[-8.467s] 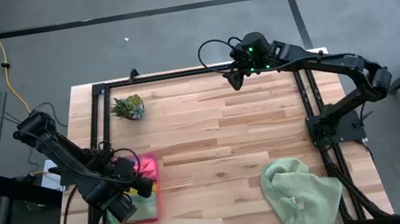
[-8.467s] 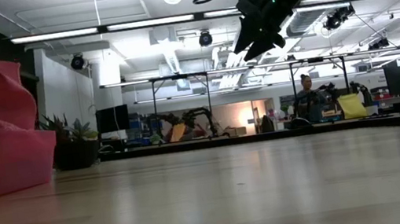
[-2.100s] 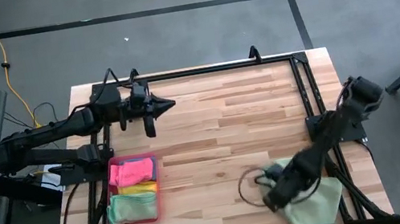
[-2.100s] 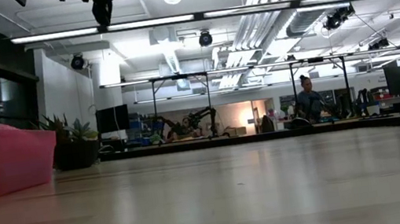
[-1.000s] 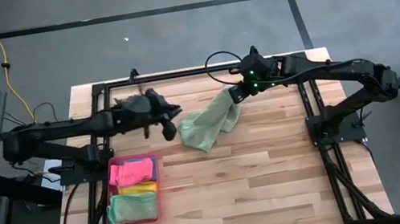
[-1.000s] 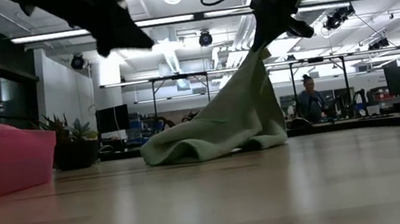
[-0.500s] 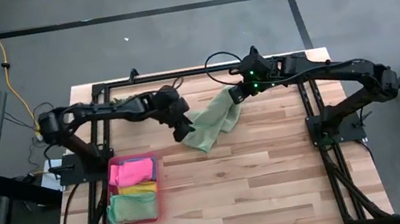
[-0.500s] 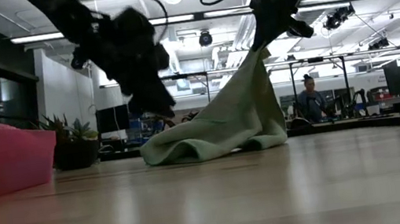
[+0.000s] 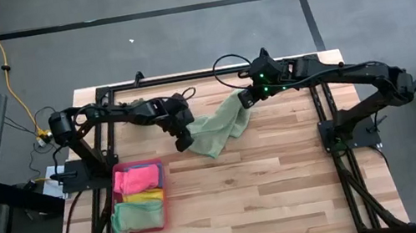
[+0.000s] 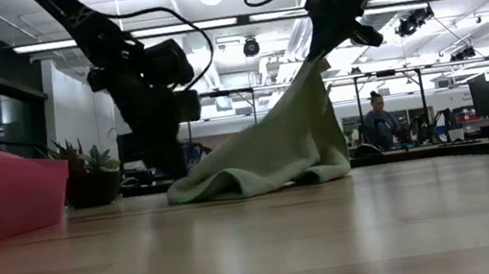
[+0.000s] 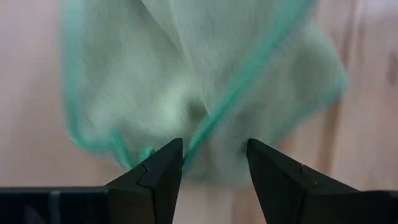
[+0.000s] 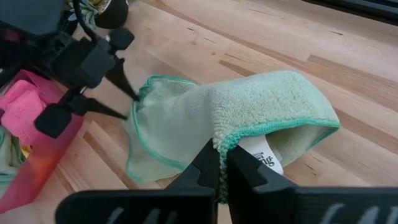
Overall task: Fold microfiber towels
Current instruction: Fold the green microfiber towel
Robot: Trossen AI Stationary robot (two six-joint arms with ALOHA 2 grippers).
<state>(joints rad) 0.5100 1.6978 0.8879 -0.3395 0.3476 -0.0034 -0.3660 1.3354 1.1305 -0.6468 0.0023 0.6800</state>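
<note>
The pale green towel point(image 9: 219, 130) is held up by one corner in the closed right pincer point(image 9: 244, 99), its slack end on the counter point(image 9: 285, 171) between the parted fingers of the nearer left pincer point(image 9: 184, 142).

Pink tray point(image 9: 161, 194) on wooden table point(image 9: 270, 182); distant person point(image 10: 378, 123).

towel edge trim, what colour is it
Teal-green stitching round the pale green towel, clearest in the right wrist view.
</note>
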